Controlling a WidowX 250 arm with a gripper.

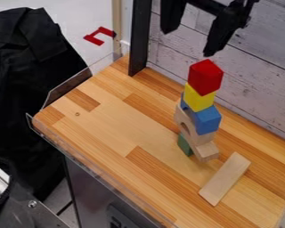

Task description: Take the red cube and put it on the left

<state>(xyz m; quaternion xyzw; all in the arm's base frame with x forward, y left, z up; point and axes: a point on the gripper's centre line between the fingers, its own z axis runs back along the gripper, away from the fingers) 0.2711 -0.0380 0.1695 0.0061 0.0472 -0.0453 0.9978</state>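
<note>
Well, the pincer (191,42) gapes, released, above a flat-faced red cube (205,76) topping stacked wooden blocks (206,120).

Nearer the rear edge of the counter (103,120): red cube (205,76), yellow block (199,98), blue block (206,119), pale wood arch (203,139), green block (184,145); counter is honey and darker brown strips, wall (252,89) whitish-grey planks with dark seams, gripper (188,42) black

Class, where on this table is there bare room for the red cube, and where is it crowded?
The widest bare patch lies between the block tower, the black post and the clear plastic guard. Smaller ones flank the plank. It is crowded at the tower, with the plank close to its base and the claw above the red cube.
</note>
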